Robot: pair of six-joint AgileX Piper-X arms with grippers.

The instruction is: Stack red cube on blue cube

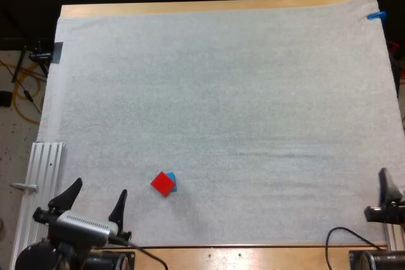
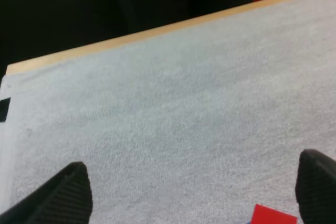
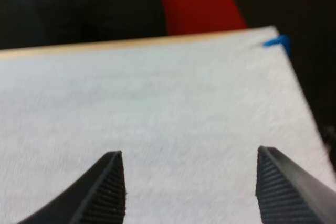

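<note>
The red cube (image 1: 162, 184) sits on top of the blue cube (image 1: 173, 182) near the front of the white mat (image 1: 221, 93); only a sliver of blue shows at its right side. My left gripper (image 1: 100, 188) stands open just left of the cubes, apart from them. In the left wrist view the fingers are spread wide (image 2: 195, 174), and a corner of the red cube (image 2: 274, 216) shows close to one finger (image 2: 317, 182). My right gripper (image 1: 386, 188) is at the mat's front right, open (image 3: 188, 153) over bare mat.
An aluminium rail (image 1: 44, 169) lies along the mat's left front edge. A black clamp (image 1: 52, 52) sits at the far left edge. The wooden table edge (image 1: 209, 7) runs along the far side.
</note>
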